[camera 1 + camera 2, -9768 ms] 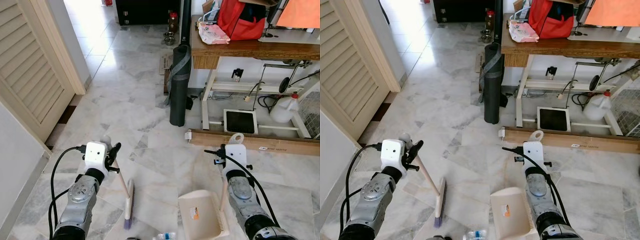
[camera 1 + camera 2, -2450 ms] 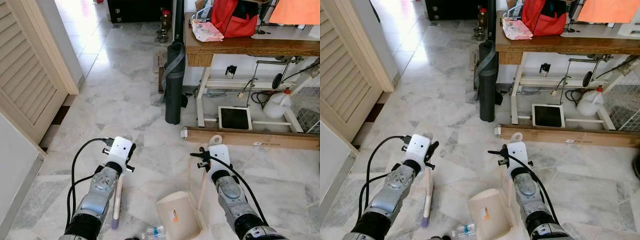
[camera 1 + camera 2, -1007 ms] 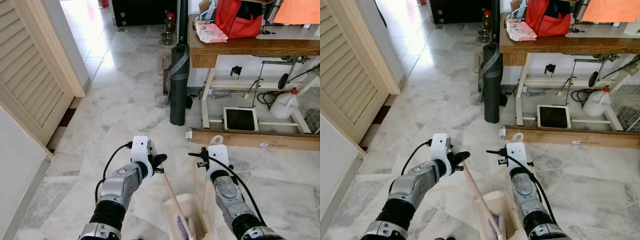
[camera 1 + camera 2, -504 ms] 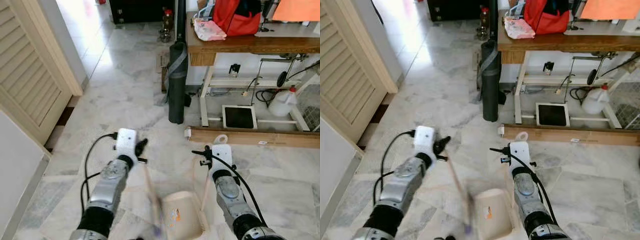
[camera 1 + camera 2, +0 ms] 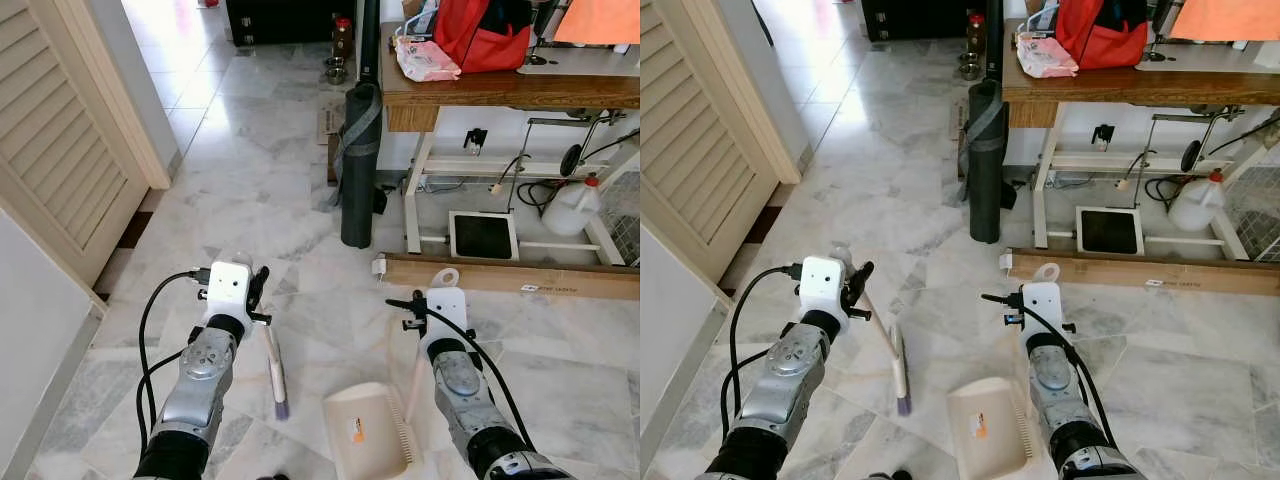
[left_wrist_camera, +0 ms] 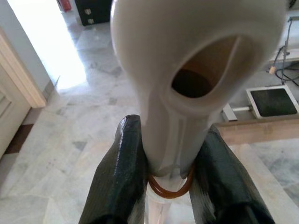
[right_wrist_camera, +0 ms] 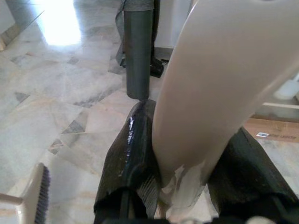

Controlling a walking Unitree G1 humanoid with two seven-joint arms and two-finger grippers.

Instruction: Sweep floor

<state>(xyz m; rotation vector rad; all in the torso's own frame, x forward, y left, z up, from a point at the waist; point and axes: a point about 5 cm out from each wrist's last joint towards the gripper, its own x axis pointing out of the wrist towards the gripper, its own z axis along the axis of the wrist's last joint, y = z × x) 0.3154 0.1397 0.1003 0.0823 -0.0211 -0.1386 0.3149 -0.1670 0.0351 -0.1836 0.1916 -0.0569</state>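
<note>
Two pincers grip cleaning tools over the marble floor (image 5: 250, 190). Left pincer (image 6: 170, 172) is clamped on the broom (image 5: 898, 372) handle, bristles resting on the tiles just left of the dustpan (image 5: 368, 436). Right pincer (image 7: 187, 184) is clamped on the dustpan's upright handle, near the desk (image 5: 480, 92).

Broom (image 5: 272, 365): cream handle slanting down to a narrow head with purple bristles, resting on the marble floor (image 5: 250, 190). Dustpan (image 5: 367, 441): cream, comb-toothed right edge, orange label inside, flat on floor just right of broom, handle upright.
</note>
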